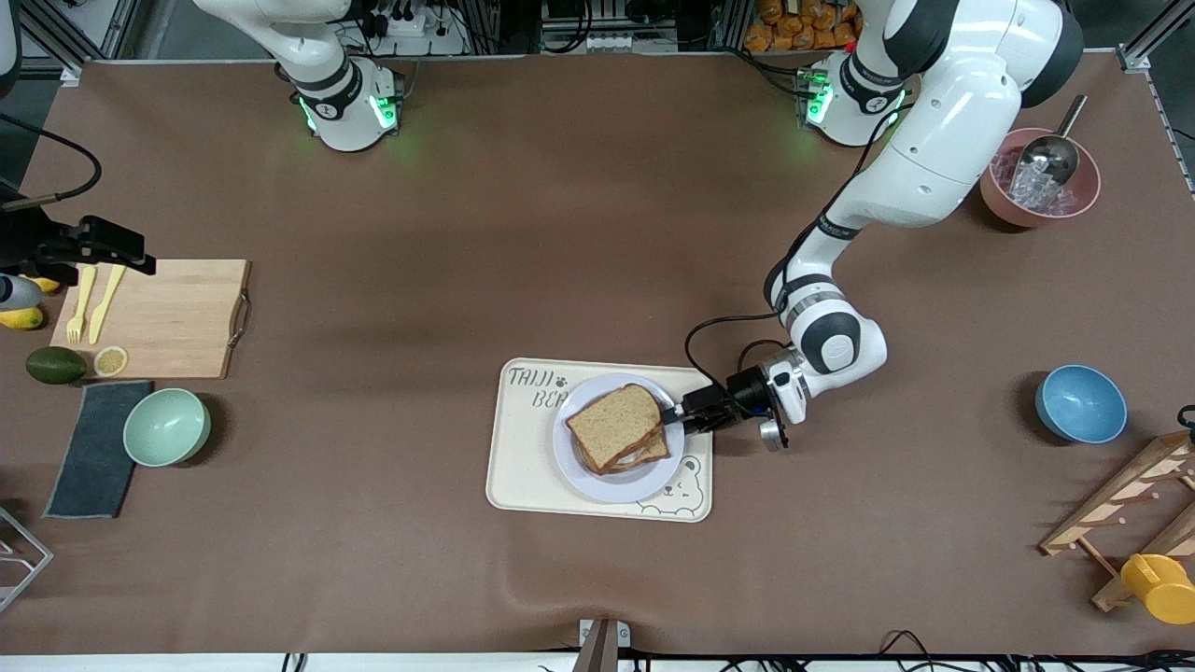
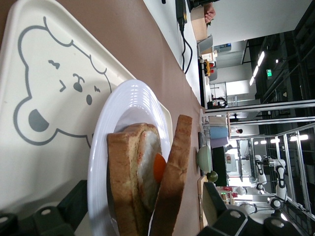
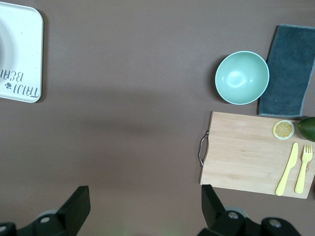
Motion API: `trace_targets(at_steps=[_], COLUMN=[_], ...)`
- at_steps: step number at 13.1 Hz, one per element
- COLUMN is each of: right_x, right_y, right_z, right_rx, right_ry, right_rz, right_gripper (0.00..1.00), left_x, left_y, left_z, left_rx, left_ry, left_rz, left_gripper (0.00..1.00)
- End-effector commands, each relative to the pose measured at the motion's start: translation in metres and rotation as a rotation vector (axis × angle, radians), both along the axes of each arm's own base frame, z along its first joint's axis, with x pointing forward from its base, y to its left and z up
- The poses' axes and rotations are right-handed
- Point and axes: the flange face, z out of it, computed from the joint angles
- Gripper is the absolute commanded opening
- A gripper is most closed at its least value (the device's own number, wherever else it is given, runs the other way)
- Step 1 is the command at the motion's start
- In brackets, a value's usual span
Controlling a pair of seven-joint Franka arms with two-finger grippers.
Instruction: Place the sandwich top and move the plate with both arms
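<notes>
You have a cream bear-printed tray (image 1: 523, 467) mid-surface. Toward the right arm's end lies a wooden board (image 1: 177, 317) carrying a yellow fork (image 1: 78, 315), a yellow knife (image 1: 105, 302) and a lemon slice (image 1: 110, 360), with an avocado (image 1: 55, 365) just beside it. Nearer the camera than the board you see a green bowl (image 1: 166, 427) beside a dark cloth (image 1: 91, 450). Toward the left arm's end sit a blue bowl (image 1: 1080, 403), a pink bowl (image 1: 1083, 196) holding ice and a metal scoop (image 1: 1053, 154), and a wooden rack (image 1: 1134, 504).

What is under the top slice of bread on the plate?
Under the sandwich top lies a bread slice bearing a fried egg, on the plate. Most of the egg is covered.
</notes>
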Motion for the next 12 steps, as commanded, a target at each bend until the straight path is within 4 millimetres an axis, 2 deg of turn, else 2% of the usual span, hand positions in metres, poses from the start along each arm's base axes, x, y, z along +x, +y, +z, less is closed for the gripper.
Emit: trace_targets(at_steps=[1, 5, 7, 12], right_x=[0.001, 0.0022, 0.0026, 0.0029], right_y=[-0.0043, -0.0025, -0.0034, -0.0043], right_z=[-0.0007, -0.004, -0.0042, -0.004], right_rx=[0.0, 0.002, 0.002, 0.002], right_ry=[-0.001, 0.005, 0.005, 0.002], right_rz=[-0.016, -0.013, -0.014, -0.016], right_gripper=[1.0, 1.0, 1.0, 1.0], left_x=[-0.0025, -0.0029, -0.0025, -0.0002], left_y=[0.0049, 0.0011, 0.0001, 0.0071], left_z=[0.0012, 0.0022, 0.005, 0.0061], left_rx=[0.045, 0.043, 0.094, 0.18], left_ry=[0.0, 0.004, -0.018, -0.06], left_rz=[-0.009, -0.012, -0.039, -0.107], left_gripper=[1.0, 1.0, 1.0, 1.0])
